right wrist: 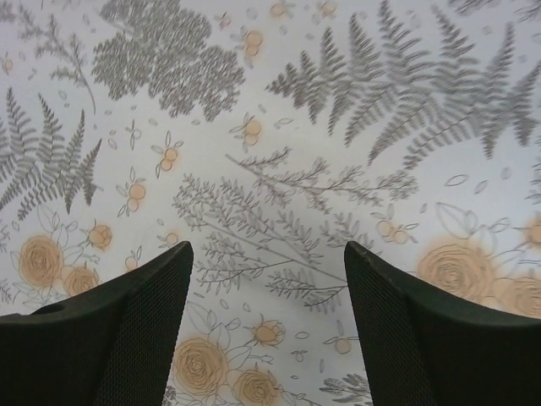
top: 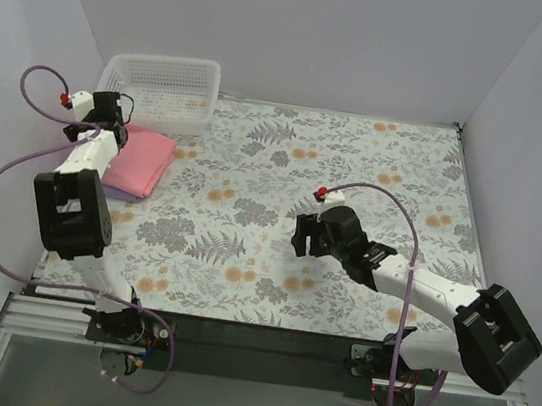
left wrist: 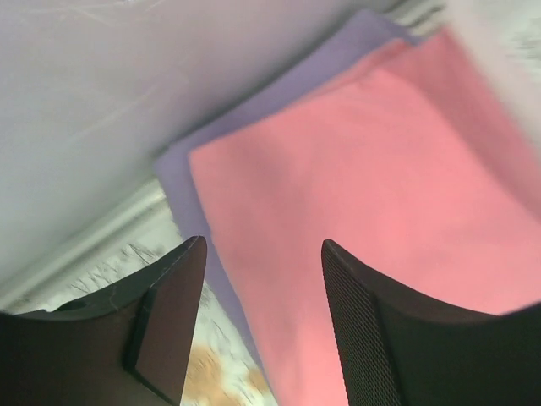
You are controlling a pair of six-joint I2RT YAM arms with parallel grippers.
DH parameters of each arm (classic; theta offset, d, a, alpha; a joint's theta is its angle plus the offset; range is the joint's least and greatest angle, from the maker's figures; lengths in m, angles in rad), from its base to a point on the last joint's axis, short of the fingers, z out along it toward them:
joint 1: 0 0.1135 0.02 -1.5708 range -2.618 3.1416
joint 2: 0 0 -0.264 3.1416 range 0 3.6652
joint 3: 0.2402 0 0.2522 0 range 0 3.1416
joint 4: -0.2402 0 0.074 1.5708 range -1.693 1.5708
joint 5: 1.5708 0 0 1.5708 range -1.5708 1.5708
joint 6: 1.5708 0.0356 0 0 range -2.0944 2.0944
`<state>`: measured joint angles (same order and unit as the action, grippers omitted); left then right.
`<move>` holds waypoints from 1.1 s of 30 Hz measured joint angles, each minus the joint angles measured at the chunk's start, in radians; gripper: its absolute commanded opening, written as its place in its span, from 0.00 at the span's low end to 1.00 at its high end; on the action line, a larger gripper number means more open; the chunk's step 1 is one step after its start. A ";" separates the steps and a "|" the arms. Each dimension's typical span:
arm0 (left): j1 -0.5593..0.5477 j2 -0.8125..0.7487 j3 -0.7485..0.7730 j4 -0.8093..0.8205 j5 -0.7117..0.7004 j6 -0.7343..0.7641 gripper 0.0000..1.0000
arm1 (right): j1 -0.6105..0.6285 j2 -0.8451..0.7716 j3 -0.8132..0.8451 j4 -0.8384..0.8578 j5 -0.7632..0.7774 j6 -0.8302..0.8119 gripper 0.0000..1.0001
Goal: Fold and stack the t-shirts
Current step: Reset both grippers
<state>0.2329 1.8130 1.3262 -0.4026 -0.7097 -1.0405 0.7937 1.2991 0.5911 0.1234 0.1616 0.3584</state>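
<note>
Salmon-pink t-shirt lies folded on top of the lavender t-shirt, at the left side of the floral tablecloth, just in front of the white lattice basket. We judge the stacking nearly done, with only squaring-up left. Our left gripper hangs over the stack's corner with its fingers spread, holding nothing. To finish well we would nudge the pink layer lightly toward the exposed lavender edge, then lift straight up so no cloth snags. Our right gripper is spread too, empty, over bare cloth well apart from the stack. The left wrist view shows a lavender border along two sides of the pink. The top view shows only a thin lavender sliver, yet it alone places the stack beside the basket.
</note>
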 measured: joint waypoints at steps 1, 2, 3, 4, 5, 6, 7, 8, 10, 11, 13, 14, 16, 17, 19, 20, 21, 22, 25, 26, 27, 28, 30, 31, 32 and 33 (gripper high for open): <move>-0.005 -0.056 -0.023 -0.009 0.047 -0.027 0.58 | -0.019 -0.015 0.017 -0.025 0.004 -0.004 0.79; -0.010 -0.118 -0.045 -0.013 0.100 -0.052 0.60 | -0.040 -0.028 0.036 -0.048 0.012 -0.008 0.79; -0.017 -0.183 -0.072 -0.011 0.161 -0.078 0.64 | -0.064 -0.039 0.057 -0.075 0.021 -0.014 0.80; -0.028 -0.249 -0.094 -0.013 0.211 -0.097 0.68 | -0.091 -0.051 0.078 -0.101 0.028 -0.019 0.83; -0.043 -0.311 -0.112 -0.013 0.260 -0.113 0.73 | -0.120 -0.065 0.099 -0.129 0.036 -0.021 0.85; -0.065 -0.367 -0.126 -0.011 0.304 -0.123 0.74 | -0.154 -0.080 0.119 -0.159 0.045 -0.024 0.87; -0.086 -0.408 -0.134 -0.011 0.333 -0.129 0.75 | -0.189 -0.097 0.138 -0.189 0.050 -0.025 0.90; -0.121 -0.458 -0.142 -0.013 0.364 -0.129 0.75 | -0.229 -0.119 0.155 -0.219 0.055 -0.025 0.92; -0.200 -0.550 -0.154 -0.026 0.425 -0.126 0.76 | -0.309 -0.172 0.186 -0.280 0.071 -0.027 0.98; -0.239 -0.596 -0.159 -0.040 0.457 -0.122 0.77 | -0.344 -0.204 0.201 -0.312 0.083 -0.028 0.98; -0.300 -0.701 -0.175 -0.066 0.503 -0.113 0.78 | -0.401 -0.268 0.227 -0.370 0.110 -0.034 0.99; -0.316 -0.760 -0.187 -0.081 0.518 -0.108 0.83 | -0.419 -0.304 0.244 -0.402 0.132 -0.037 0.99; -0.333 -0.897 -0.201 -0.129 0.523 -0.099 0.88 | -0.437 -0.380 0.271 -0.455 0.173 -0.046 0.98; -0.334 -0.950 -0.201 -0.149 0.522 -0.101 0.88 | -0.439 -0.425 0.281 -0.481 0.194 -0.052 0.98; -0.335 -1.077 -0.187 -0.204 0.505 -0.100 0.89 | -0.439 -0.523 0.288 -0.519 0.229 -0.071 0.98; -0.336 -1.141 -0.164 -0.246 0.486 -0.103 0.89 | -0.439 -0.577 0.290 -0.534 0.243 -0.079 0.98; -0.343 -1.182 -0.142 -0.278 0.467 -0.109 0.90 | -0.439 -0.630 0.290 -0.544 0.257 -0.087 0.98; -0.349 -1.218 -0.116 -0.305 0.434 -0.117 0.92 | -0.439 -0.681 0.290 -0.552 0.267 -0.098 0.98; -0.361 -1.291 -0.085 -0.360 0.344 -0.147 0.95 | -0.439 -0.812 0.290 -0.566 0.298 -0.122 0.98; -0.362 -1.307 -0.086 -0.381 0.307 -0.155 0.97 | -0.439 -0.851 0.289 -0.566 0.309 -0.131 0.98; -0.362 -1.313 -0.090 -0.401 0.271 -0.162 0.98 | -0.440 -0.890 0.282 -0.561 0.320 -0.141 0.98; -0.362 -1.314 -0.094 -0.417 0.240 -0.170 0.98 | -0.440 -0.917 0.272 -0.560 0.327 -0.150 0.98; -0.365 -1.310 -0.109 -0.443 0.177 -0.182 0.98 | -0.440 -0.976 0.237 -0.558 0.345 -0.167 0.98; -0.369 -1.307 -0.118 -0.458 0.151 -0.188 0.98 | -0.440 -1.003 0.211 -0.553 0.353 -0.175 0.98; -0.374 -1.305 -0.126 -0.467 0.132 -0.192 0.98 | -0.440 -1.030 0.185 -0.554 0.360 -0.180 0.98; -0.377 -1.304 -0.134 -0.473 0.117 -0.195 0.98 | -0.440 -1.052 0.158 -0.554 0.365 -0.183 0.98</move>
<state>-0.1440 0.5095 1.1919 -0.8761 -0.5926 -1.2358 0.3534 0.2470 0.7494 -0.4309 0.5270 0.1753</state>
